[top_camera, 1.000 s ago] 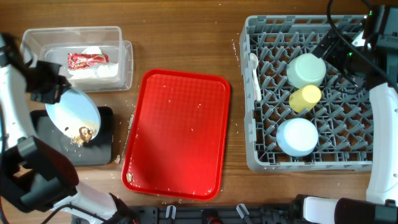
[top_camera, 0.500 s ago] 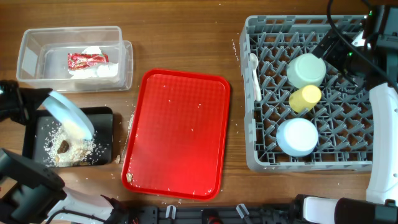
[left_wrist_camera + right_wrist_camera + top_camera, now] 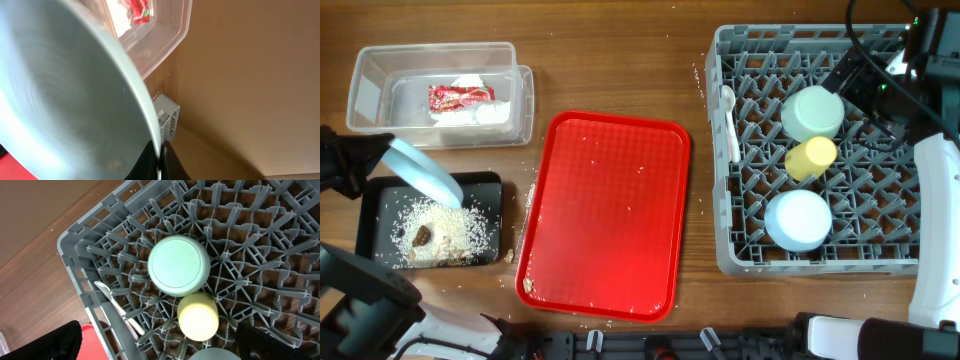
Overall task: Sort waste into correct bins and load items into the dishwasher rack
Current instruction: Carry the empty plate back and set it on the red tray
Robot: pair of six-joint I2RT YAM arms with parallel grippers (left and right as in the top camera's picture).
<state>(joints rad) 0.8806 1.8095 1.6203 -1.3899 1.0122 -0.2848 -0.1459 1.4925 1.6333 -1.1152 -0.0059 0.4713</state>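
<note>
Your left gripper (image 3: 159, 162) is clamped on the rim of the light blue plate (image 3: 423, 172), holding it steeply tilted over the shallow black tray (image 3: 492, 182) at the table's left edge. From overhead the plate reads as a narrow ellipse, with its long axis running from upper left down to lower right and its lower edge over the tray. Brown food scraps (image 3: 422, 236) and white crumbs (image 3: 448, 222) lie in the tray beneath it. Just behind stands the clear tub (image 3: 365, 85), holding the red wrapper (image 3: 460, 96) and white napkins (image 3: 492, 113). The red serving tray (image 3: 605, 210) lies flat at centre. Your right gripper (image 3: 159, 339) hangs over the dishwasher rack (image 3: 720, 200) with fingers spread wide and nothing between them. In the rack, the pale green bowl (image 3: 812, 112), yellow cup (image 3: 810, 157) and light blue bowl (image 3: 798, 220) sit bottoms up in a line, with a white plastic utensil (image 3: 731, 125) lying lengthwise along the left wall.
</note>
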